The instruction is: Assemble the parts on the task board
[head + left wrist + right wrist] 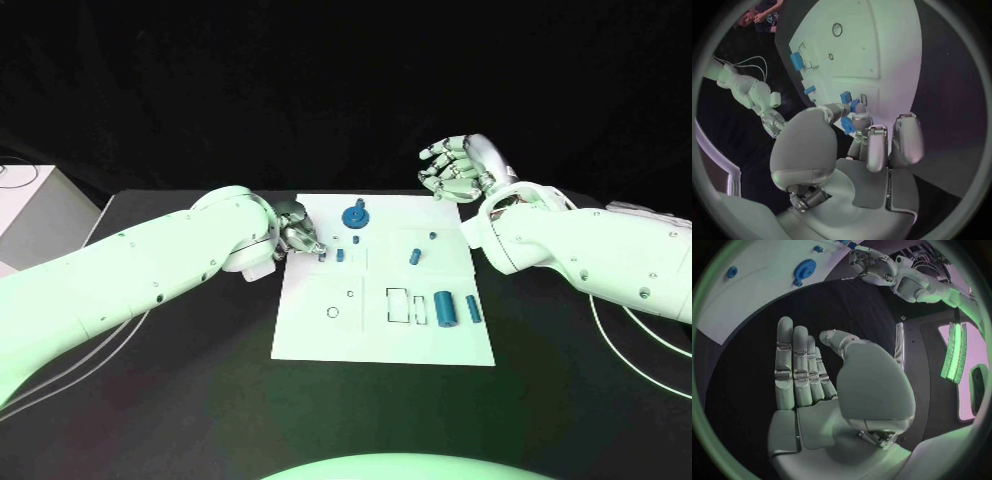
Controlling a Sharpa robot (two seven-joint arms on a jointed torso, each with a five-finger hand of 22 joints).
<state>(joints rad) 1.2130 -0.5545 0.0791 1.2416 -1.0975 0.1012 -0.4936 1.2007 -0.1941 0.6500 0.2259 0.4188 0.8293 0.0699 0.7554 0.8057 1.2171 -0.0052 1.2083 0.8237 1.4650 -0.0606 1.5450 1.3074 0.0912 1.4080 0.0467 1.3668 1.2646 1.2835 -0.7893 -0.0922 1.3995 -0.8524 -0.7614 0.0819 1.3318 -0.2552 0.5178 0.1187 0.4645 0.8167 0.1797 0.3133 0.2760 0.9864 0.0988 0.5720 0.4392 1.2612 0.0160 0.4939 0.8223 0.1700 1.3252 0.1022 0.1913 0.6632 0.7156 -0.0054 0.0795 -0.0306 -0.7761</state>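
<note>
Left robot hand (pixel 296 233) pinches a small blue part (pixel 849 125) over the flat white task board (pixel 378 340); right robot hand (pixel 454 170) spread, empty.

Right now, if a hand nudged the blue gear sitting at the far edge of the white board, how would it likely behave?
The blue gear looks like rigid plastic, so probably stiff and light. It lies flat on the board, so it would more likely slide than roll. Its toothed rim should give fingers some grip.

Black table (pixel 173 400) under the board, white box-like unit (pixel 29 205) at its far left corner, thin white cables (pixel 635 345) trailing on the tabletop
</note>
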